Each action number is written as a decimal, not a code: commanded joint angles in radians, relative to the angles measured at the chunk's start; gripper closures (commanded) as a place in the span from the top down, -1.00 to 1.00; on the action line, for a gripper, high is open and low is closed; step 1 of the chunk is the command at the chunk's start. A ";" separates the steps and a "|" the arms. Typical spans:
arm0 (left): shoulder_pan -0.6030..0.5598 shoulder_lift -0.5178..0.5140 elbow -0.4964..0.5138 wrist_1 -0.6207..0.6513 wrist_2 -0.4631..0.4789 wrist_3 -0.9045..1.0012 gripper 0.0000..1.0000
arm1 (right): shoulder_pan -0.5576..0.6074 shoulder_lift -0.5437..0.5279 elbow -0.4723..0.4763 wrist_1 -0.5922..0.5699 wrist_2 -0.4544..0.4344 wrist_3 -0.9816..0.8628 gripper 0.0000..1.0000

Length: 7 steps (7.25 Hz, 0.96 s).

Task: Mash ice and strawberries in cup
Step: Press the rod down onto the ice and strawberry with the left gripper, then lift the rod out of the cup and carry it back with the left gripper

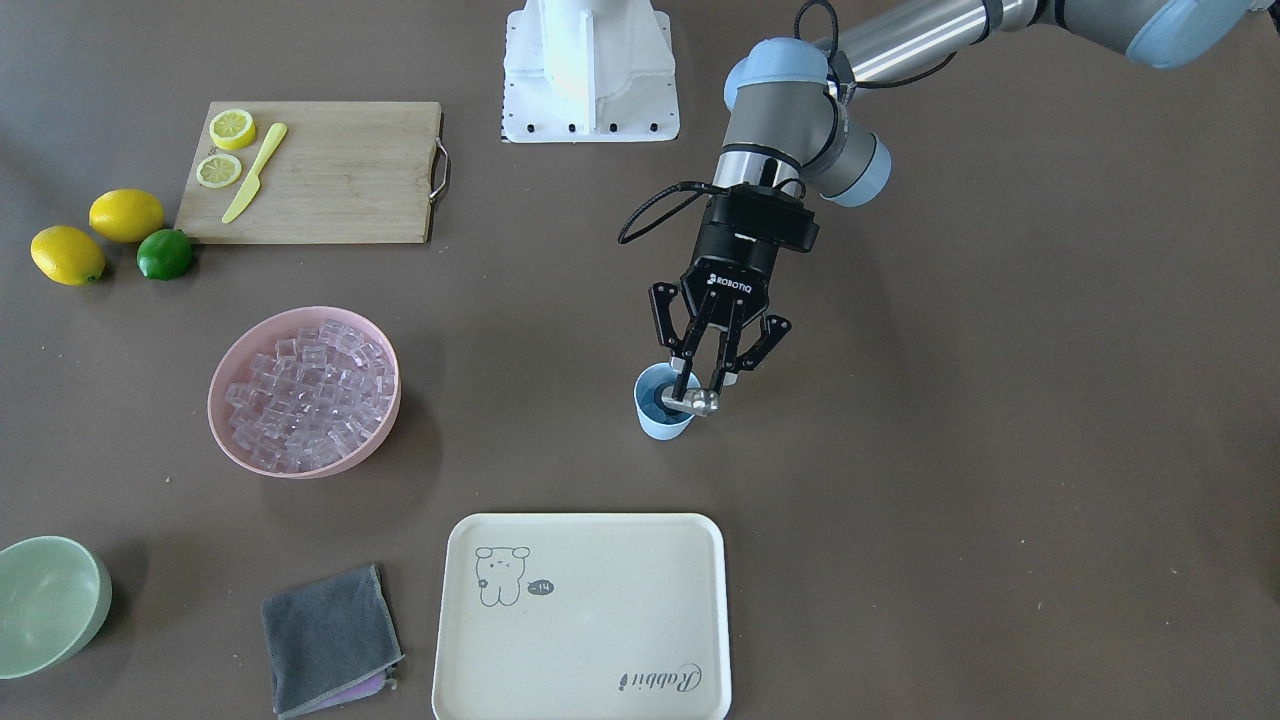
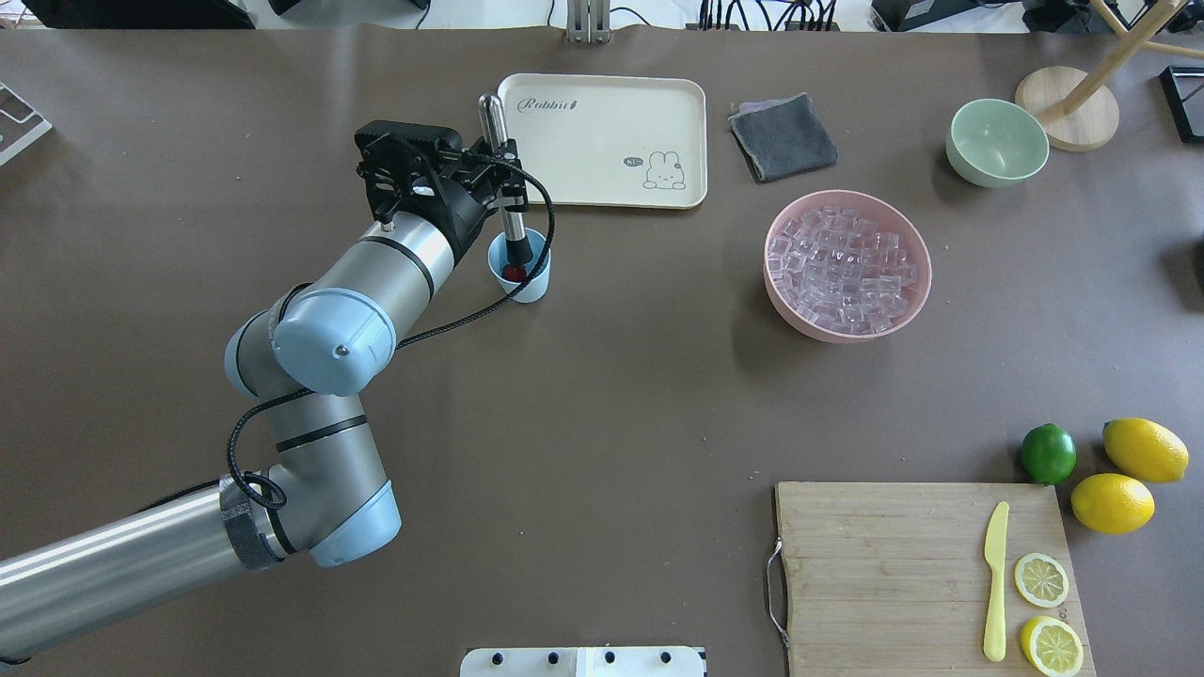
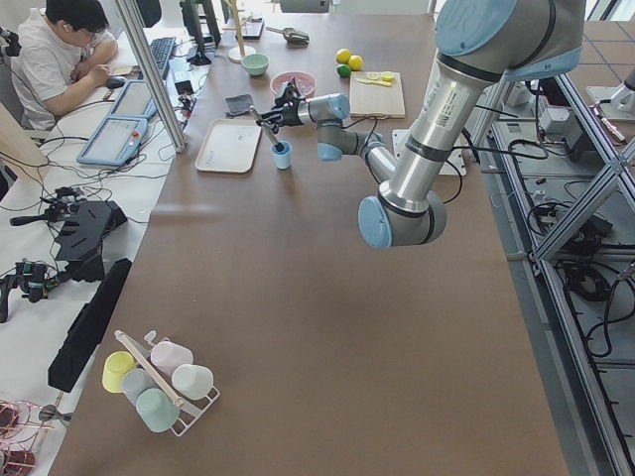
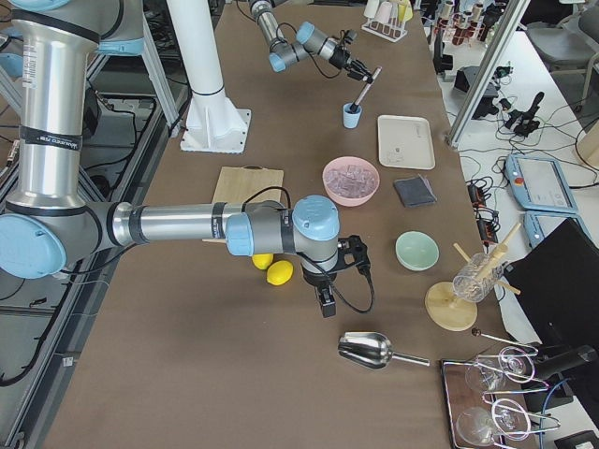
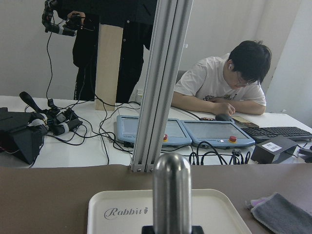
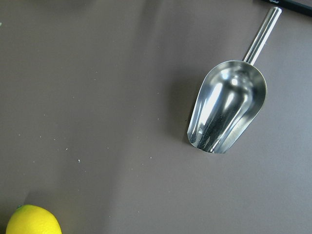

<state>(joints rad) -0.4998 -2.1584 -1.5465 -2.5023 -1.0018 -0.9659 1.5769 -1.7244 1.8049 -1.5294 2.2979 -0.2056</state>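
Note:
The light-blue cup (image 2: 527,282) stands on the brown table, near the cream tray; it also shows in the front view (image 1: 660,415). A red strawberry (image 2: 511,273) lies in its bottom. My left gripper (image 2: 505,179) is shut on a metal muddler (image 2: 503,169), tilted, with its lower end down in the cup. The muddler's rounded top shows in the lower middle of the left wrist view (image 5: 171,195). The ice cubes (image 2: 842,268) fill the pink bowl (image 2: 788,315); I cannot tell if any are in the cup. My right gripper (image 4: 326,301) hangs over the table far from the cup; it is open.
A cream tray (image 2: 602,141), a grey cloth (image 2: 783,136) and a pale green bowl (image 2: 995,141) lie beyond the cup. A cutting board (image 2: 894,574) holds lemon slices and a yellow knife. Two lemons and a lime (image 2: 1048,452) lie beside it. A metal scoop (image 6: 226,112) lies under the right wrist.

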 commanded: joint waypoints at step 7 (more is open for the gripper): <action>-0.240 0.008 -0.032 -0.013 -0.365 -0.072 -1.00 | 0.000 -0.007 0.024 -0.002 0.000 0.000 0.99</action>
<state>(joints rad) -0.6476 -2.1703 -1.5710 -2.5161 -1.2402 -1.0073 1.5769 -1.7262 1.8155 -1.5297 2.2979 -0.2055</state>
